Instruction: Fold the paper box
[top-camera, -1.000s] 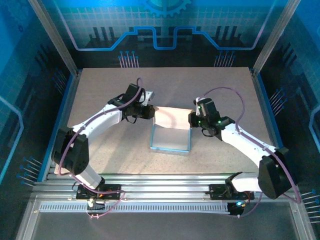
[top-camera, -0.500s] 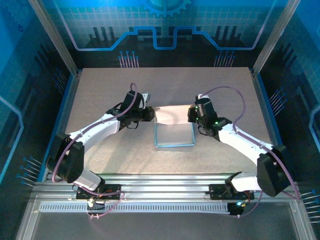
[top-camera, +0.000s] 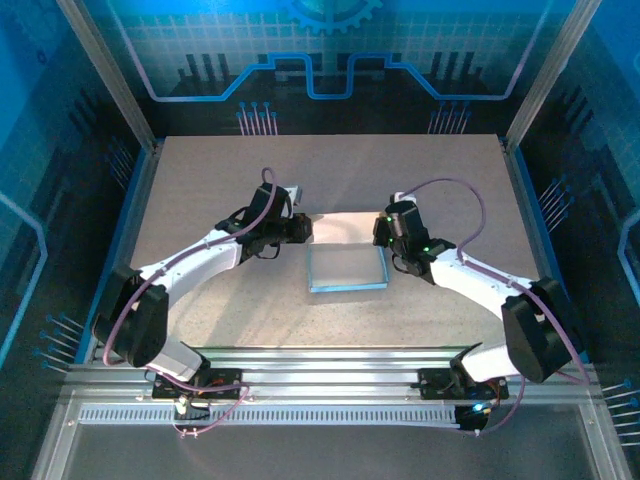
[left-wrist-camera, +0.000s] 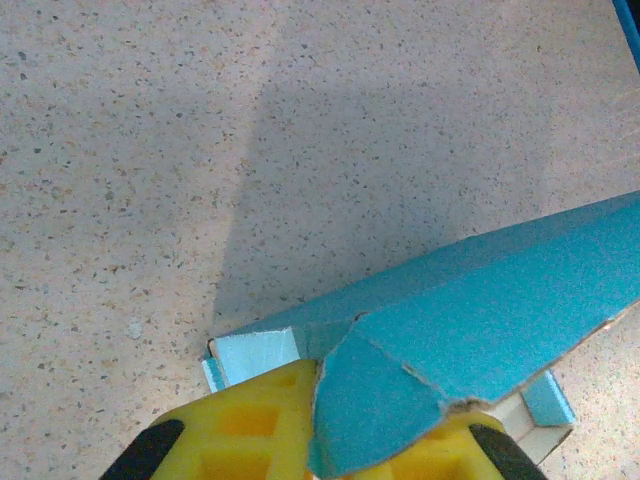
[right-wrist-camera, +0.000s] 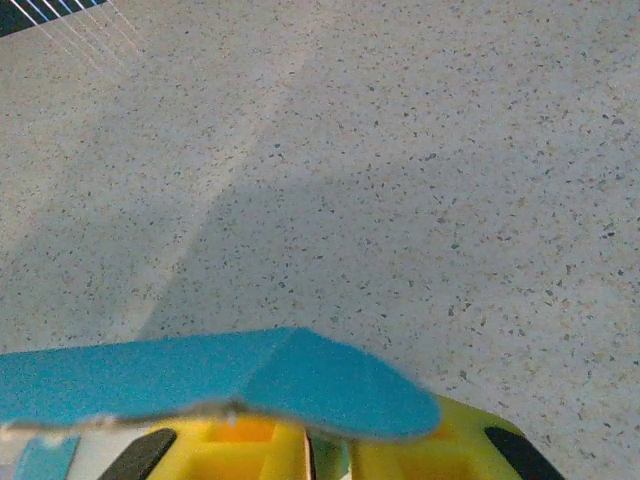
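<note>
Top view: paper box (top-camera: 347, 268) lies mid-desk (top-camera: 220, 180), lid flap raised along its 12 o'clock edge. Left pincer (top-camera: 305, 228) is at the box's 10, right pincer (top-camera: 383, 232) at 2.
Left wrist: left pincer pinches the flap corner; card edge frayed.
Right wrist: right pincer pinches the opposite corner.
Prob. light, thin, tears easily, so hold near creases, gently.

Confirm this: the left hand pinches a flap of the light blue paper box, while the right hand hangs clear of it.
Wrong about the right hand: it is also shut on a flap of the paper box, as the right wrist view shows, blue card caught between its yellow fingers. The left hand does pinch a flap.
</note>
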